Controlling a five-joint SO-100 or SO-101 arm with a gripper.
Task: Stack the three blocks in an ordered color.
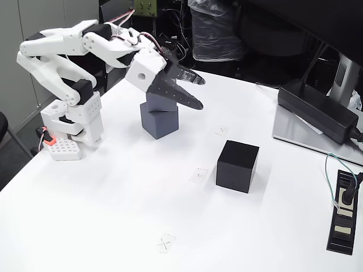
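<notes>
Dark two-finger gripper (197, 93): fingers spread, empty, just above-right of two-high stack. Stack: matte slate-grey cube (160, 120) below, smaller grey cube (159, 102) atop, partly hidden. Matte black cube (237, 165): alone on white table (113, 215), lower-right of gripper, well apart; likely next pickup.

Table (113, 226): smooth white top, matt with a faint sheen.
Black block (237, 166): plain matt faces, centre of view.
Slate-grey block (160, 123): matt, smooth, at 10 o'clock from the black block.
Grey block (157, 102): matt, resting on the slate-grey block, partly hidden.
Arm (68, 56): white plastic shells, smooth with slight gloss.
Gripper (198, 93): black plastic fingers, dull finish.
Power brick (317, 110): black plastic, low satin sheen, at 2 o'clock.
Taped crosses (165, 243): thin clear-looking film, slightly shiny.
</notes>
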